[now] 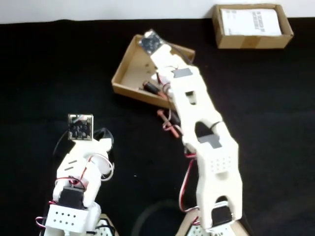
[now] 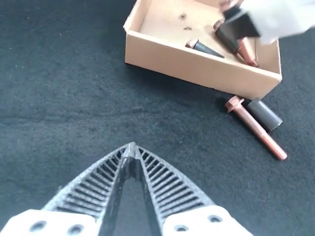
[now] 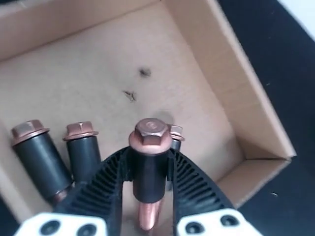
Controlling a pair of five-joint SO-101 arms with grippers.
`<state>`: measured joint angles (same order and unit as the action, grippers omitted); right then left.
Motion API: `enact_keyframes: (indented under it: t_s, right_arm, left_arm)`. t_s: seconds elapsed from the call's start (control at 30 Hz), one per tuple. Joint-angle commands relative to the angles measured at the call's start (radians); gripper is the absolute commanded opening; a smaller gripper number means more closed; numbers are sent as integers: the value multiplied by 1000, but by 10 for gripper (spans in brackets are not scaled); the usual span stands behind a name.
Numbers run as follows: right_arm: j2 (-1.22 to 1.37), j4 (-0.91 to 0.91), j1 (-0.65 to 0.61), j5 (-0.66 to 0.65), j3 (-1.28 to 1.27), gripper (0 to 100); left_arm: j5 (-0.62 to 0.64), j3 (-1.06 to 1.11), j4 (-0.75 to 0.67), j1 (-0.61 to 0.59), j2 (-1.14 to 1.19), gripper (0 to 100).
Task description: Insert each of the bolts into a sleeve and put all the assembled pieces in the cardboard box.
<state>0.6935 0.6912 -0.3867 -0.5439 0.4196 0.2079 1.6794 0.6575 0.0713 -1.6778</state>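
White plastic right arm (image 1: 197, 113) of mine hangs over fuzzy black cloth (image 1: 59, 64), tip inside the cardboard box (image 1: 129, 69). Left wrist cam: ribbed left gripper (image 2: 132, 147) pinched together, loose copper bolt (image 2: 256, 128) and grey sleeve (image 2: 265, 114) lying just outside the box. Right wrist cam: right gripper (image 3: 147, 153) clamped on a black-sleeved bolt (image 3: 147, 172) above the box's smooth floor.

I read: cardboard box (image 2: 197, 64) plain tan, two dark specks on its floor | loose bolt (image 2: 256, 129) copper | loose sleeve (image 2: 265, 114) dark grey | tablecloth (image 2: 59, 88) black | sleeved bolt (image 3: 149, 172) copper head, black sleeve | right gripper (image 3: 147, 153), left gripper (image 2: 132, 146) black, ribbed, white mounts | arms (image 1: 206, 128) white
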Motion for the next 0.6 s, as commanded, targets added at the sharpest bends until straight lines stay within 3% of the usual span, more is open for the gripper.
enact_keyframes:
  t_s: [0.0,0.2,0.33,0.47,0.57]
  right_arm:
    - [33,68,-18,-11,77,13]
    - [13,228,-58,-9,104,142]
    - [-58,331,-61,-6,194,151]
    - [-163,570,-71,0,280,151]
    - [-260,773,-84,117,325,151]
  left_arm:
    - [5,24,-20,-5,7,9]
    - [5,24,-21,-4,7,9]
    - [5,24,-21,-4,8,10]
    - [5,24,-21,-4,8,10]
    - [5,24,-20,-4,8,10]
